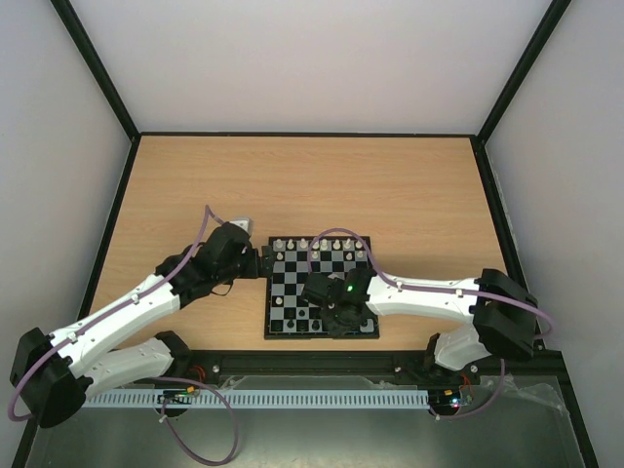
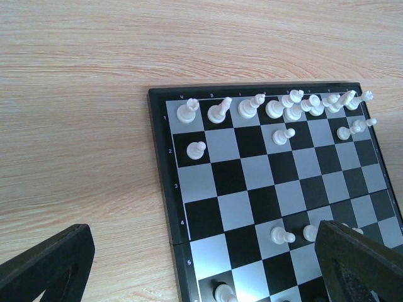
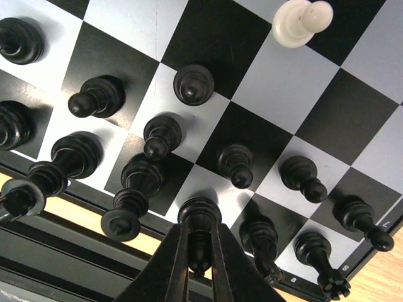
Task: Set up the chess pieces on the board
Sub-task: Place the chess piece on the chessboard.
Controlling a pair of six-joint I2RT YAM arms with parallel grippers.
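At the near edge of the board [image 1: 270, 292], your right pincer [image 3: 199, 267] was pinching a black piece [image 3: 199, 215] between its two fingers, over the nearest row. Whether this piece touched the board or was lifted a little, I could not tell. Around it, the other black pieces [image 3: 162, 135] stood on the two near rows, some straight and some leaning. A little farther, one white pawn [image 3: 301, 22] stood apart from them, toward the middle of the board.

Your left pincer [image 1: 257, 261] was at the left side of the board, near its far half. It was spread wide and held nothing. One finger [image 2: 47, 264] hung over the wooden surface [image 1: 390, 185], the other over the squares.

At the far edge, the white pieces [image 2: 277, 108] stood in one line, close together. Only a few white pawns [image 2: 196, 150] stood in the row before them.
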